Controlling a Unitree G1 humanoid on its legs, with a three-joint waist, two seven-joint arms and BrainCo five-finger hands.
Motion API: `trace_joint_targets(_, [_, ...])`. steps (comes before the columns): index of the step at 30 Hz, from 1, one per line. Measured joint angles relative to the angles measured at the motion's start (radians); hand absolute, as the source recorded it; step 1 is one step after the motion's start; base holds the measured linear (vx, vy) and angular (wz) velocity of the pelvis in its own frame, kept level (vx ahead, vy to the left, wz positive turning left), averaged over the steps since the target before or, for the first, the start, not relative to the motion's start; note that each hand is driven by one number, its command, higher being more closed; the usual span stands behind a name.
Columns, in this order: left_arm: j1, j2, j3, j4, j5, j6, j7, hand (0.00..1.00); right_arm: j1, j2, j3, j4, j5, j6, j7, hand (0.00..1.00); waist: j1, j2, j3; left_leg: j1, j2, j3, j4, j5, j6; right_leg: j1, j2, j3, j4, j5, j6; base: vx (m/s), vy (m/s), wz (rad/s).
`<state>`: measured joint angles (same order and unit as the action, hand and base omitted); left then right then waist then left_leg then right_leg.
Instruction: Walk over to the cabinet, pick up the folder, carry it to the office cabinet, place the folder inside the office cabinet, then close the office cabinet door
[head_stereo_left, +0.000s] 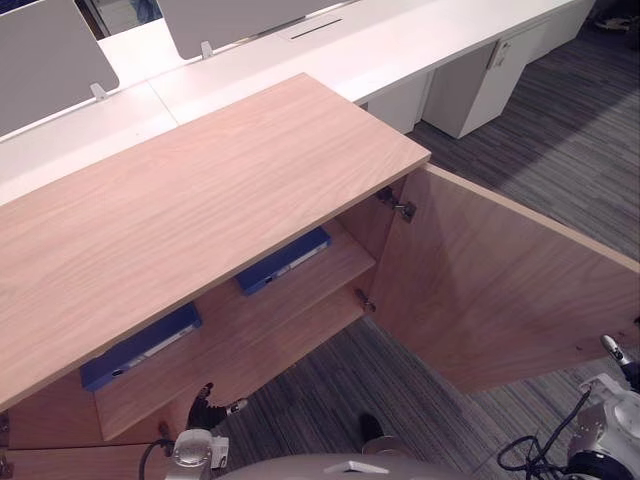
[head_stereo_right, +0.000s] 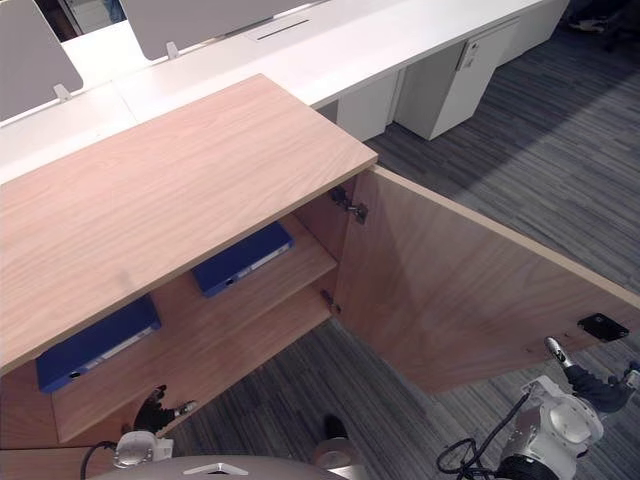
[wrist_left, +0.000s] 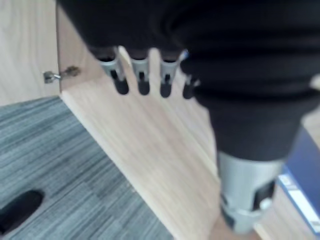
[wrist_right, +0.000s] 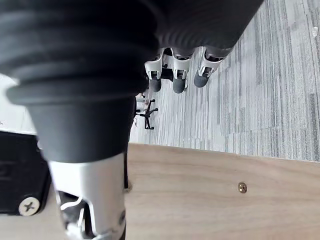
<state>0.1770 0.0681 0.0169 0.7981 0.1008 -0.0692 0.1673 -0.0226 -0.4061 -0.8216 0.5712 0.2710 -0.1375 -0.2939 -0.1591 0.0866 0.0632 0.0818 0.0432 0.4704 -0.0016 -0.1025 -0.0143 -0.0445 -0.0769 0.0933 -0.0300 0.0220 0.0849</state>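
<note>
I see the office cabinet (head_stereo_left: 200, 210) with its door (head_stereo_left: 500, 290) wide open. A blue folder (head_stereo_left: 140, 347) and a second folder (head_stereo_left: 283, 260) lie apart on its shelf (head_stereo_left: 250, 335). The left hand (wrist_left: 142, 75) hangs empty with straight fingers; the right hand (wrist_right: 178, 80) apparently likewise.

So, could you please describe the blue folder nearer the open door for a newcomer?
Find the wooden cabinet whose door stands open. On its shelf lie two blue folders. Yours is the right-hand folder, close to the door's hinges; the other folder lies further left, away from them.
</note>
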Motion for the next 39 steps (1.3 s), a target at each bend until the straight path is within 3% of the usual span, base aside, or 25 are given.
trace_joint_targets(9, [0.006, 0.003, -0.003, 0.000, 0.002, -0.011, -0.001, 0.00, 0.003, -0.071, 0.144, 0.038, -0.082, 0.012, 0.066, 0.00, -0.005, -0.003, 0.003, 0.000, -0.001, -0.009, 0.000, 0.000, 0.000, 0.010, -0.002, -0.011, -0.010, 0.003, 0.004, -0.03, -0.036, 0.02])
trace_joint_targets(21, [0.002, 0.033, -0.020, -0.003, 0.020, -0.019, -0.008, 0.00, 0.055, -0.103, 0.262, 0.032, -0.122, 0.014, 0.073, 0.00, -0.025, -0.026, 0.019, 0.003, -0.003, -0.019, 0.000, 0.005, 0.007, 0.018, -0.005, -0.022, -0.014, 0.007, 0.009, -0.06, -0.043, 0.02])
trace_joint_targets(28, [0.000, 0.033, -0.020, -0.006, 0.041, -0.019, -0.010, 0.00, 0.144, -0.022, 0.280, -0.087, -0.162, 0.015, 0.067, 0.00, -0.033, -0.033, 0.023, 0.005, 0.000, -0.033, -0.011, 0.020, 0.005, 0.026, -0.002, -0.033, -0.025, 0.016, 0.009, -0.06, -0.051, 0.04])
trace_joint_targets(32, [-0.003, 0.033, -0.023, -0.005, 0.062, -0.019, -0.021, 0.00, 0.204, 0.056, 0.311, -0.182, -0.165, 0.015, 0.062, 0.00, -0.035, -0.050, 0.027, 0.006, 0.002, -0.031, -0.018, 0.031, 0.003, 0.026, 0.002, -0.026, -0.038, 0.034, 0.007, -0.11, -0.058, -0.06])
trace_joint_targets(37, [-0.006, 0.036, -0.041, -0.005, 0.080, -0.018, -0.021, 0.00, 0.303, 0.151, 0.409, -0.299, -0.201, 0.014, 0.055, 0.00, -0.035, -0.083, 0.019, 0.005, 0.006, -0.011, -0.019, 0.042, -0.002, 0.013, 0.009, -0.005, -0.056, 0.055, 0.005, -0.14, -0.064, -0.20])
trace_joint_targets(39, [-0.009, 0.037, -0.043, -0.004, 0.081, -0.017, -0.020, 0.00, 0.338, 0.189, 0.481, -0.338, -0.206, 0.011, 0.056, 0.00, -0.031, -0.110, 0.018, 0.003, 0.008, -0.002, -0.020, 0.041, -0.011, -0.005, 0.012, 0.004, -0.056, 0.062, -0.004, -0.16, -0.071, -0.43])
